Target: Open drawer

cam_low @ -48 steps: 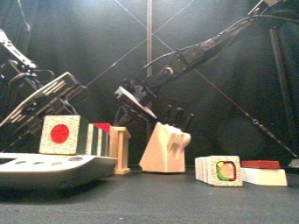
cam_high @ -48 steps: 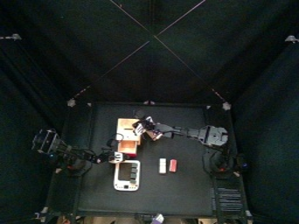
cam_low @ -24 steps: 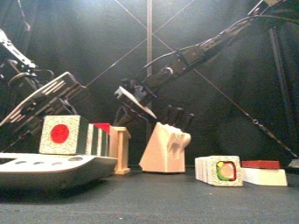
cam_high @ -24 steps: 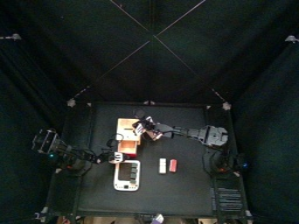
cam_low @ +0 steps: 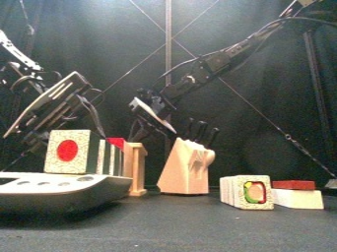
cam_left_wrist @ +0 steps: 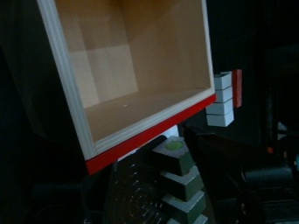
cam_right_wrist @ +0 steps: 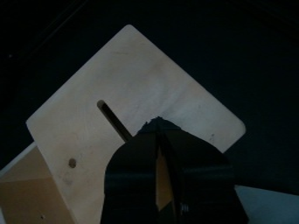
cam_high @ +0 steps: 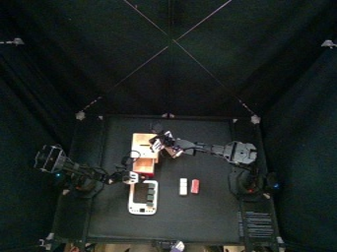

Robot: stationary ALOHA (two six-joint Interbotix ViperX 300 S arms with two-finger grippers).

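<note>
While the drawer [cam_left_wrist: 128,70] sits near the middle of the worktop [cam_high: 211,209], its pale sliding part faces my left claw [cam_low: 77,87], hollow inside and red along the rim. That claw is just in front of the drawer, jaws wide, gripping nothing. My right claw [cam_right_wrist: 156,131] is beside the drawer, jaws pressed together, against the pale slotted top of the drawer's box. Step in hand, as I read it: the pull looks finished and the left claw is letting go. Next move calls for drawing the left claw straight back from the drawer without catching its rim.
</note>
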